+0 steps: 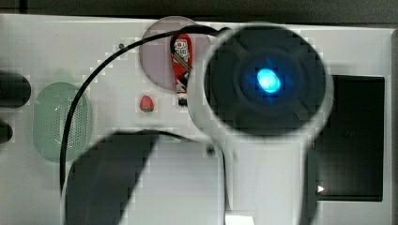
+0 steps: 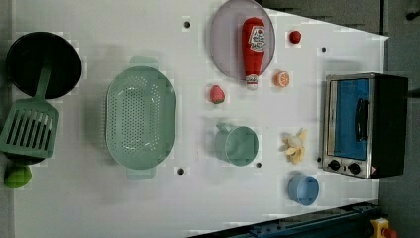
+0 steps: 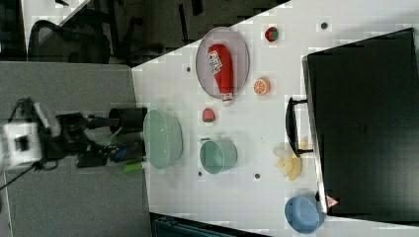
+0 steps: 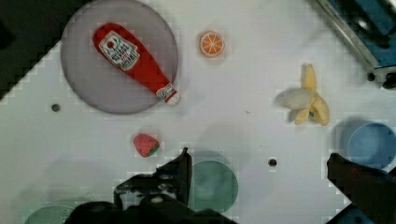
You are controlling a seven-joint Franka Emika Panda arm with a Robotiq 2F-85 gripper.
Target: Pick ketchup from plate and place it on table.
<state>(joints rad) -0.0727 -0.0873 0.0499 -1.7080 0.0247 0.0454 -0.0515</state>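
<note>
Gripper wide open, empty, well short of ketchup lying slantwise across plate, cap overhanging rim toward counter.

In the left view, the ketchup lies on the plate at the counter's 12 o'clock edge, its cap overhanging the plate's rim at 6 o'clock. From the plate, the strawberry sits at 7 o'clock, the orange at 4 o'clock, the cup at 6 o'clock. The basket lies at the cup's 9 o'clock, the banana at its 3 o'clock, the bowl at its 4 o'clock, the oven beyond the banana.
</note>
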